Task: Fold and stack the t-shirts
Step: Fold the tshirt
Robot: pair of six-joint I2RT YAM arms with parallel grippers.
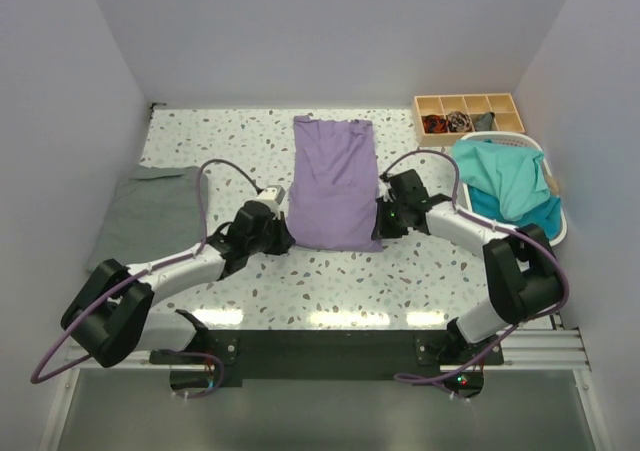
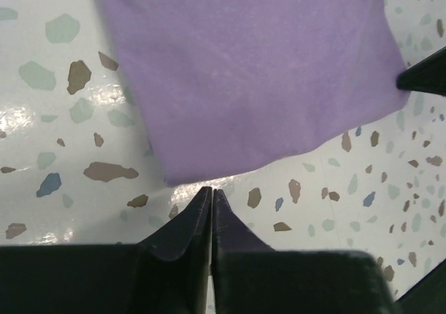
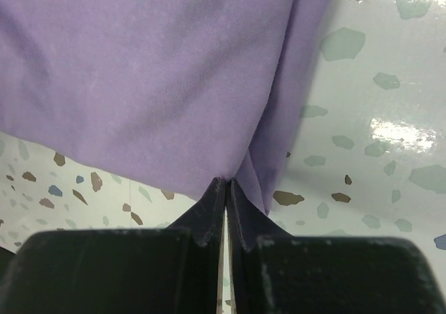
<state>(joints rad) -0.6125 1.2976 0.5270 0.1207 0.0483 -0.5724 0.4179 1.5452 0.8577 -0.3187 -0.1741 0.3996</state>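
Observation:
A lavender t-shirt [image 1: 333, 181] lies folded into a long rectangle in the middle of the table. It fills the top of the left wrist view [image 2: 258, 77] and the right wrist view [image 3: 153, 77]. My left gripper [image 1: 283, 234] is shut and empty, with its tips [image 2: 211, 190] just off the shirt's near left corner. My right gripper [image 1: 383, 214] is shut on the shirt's near right edge [image 3: 227, 182], where the cloth bunches into a fold. A grey t-shirt [image 1: 150, 211] lies flat at the left. Teal t-shirts [image 1: 505, 183] are heaped at the right.
The teal shirts sit in a white plastic basket [image 1: 556, 203] at the right edge. A wooden compartment tray [image 1: 467, 103] with small items stands behind it. The speckled tabletop [image 1: 340, 281] is walled at the back and on both sides.

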